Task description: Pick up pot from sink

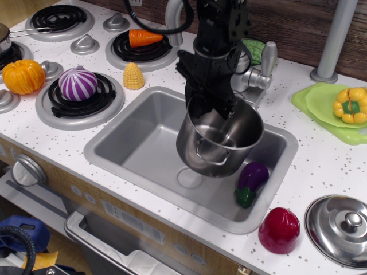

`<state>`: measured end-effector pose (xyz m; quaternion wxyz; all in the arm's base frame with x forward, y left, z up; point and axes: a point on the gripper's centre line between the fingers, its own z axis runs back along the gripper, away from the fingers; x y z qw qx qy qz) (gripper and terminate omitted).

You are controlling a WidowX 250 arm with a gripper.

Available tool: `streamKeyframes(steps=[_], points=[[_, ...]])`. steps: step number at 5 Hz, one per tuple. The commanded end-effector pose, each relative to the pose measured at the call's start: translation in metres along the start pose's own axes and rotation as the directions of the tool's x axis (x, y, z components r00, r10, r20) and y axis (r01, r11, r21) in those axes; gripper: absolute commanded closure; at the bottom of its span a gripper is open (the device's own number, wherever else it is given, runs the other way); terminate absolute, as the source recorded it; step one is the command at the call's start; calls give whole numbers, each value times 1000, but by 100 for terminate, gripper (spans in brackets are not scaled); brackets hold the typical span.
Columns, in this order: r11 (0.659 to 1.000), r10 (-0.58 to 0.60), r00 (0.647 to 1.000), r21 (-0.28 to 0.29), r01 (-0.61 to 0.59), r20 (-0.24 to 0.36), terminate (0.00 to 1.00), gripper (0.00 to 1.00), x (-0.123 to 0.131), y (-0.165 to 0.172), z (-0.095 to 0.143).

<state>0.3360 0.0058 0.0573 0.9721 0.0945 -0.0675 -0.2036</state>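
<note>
Basically done: end effector [213, 109] clamps pot [220, 140] by its 12 o'clock rim, pot hanging tilted, clear above sink [123, 146], eggplant [251, 180] at its 5 o'clock.

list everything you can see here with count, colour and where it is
pot: 1, shiny steel, tilted, held above the sink
sink: 1, silver-grey, centre of the counter
eggplant: 1, purple, in the sink's right end
faucet: 1, silver, behind the sink
lid: 1, steel with knob, counter at lower right
red pepper: 1, red, counter in front of the sink
yellow pepper: 1, yellow, on the green plate at right
corn: 1, yellow, left of the sink
carrot: 1, orange, on a back burner
onion: 1, purple-white, on a front burner
pumpkin: 1, orange, far left
gripper: 1, black, gripping the pot's rim
</note>
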Motion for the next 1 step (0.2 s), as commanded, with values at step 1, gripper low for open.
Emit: streamKeyframes(steps=[1], points=[[1000,-18,997,18,17,70,100,100,9,18,21]])
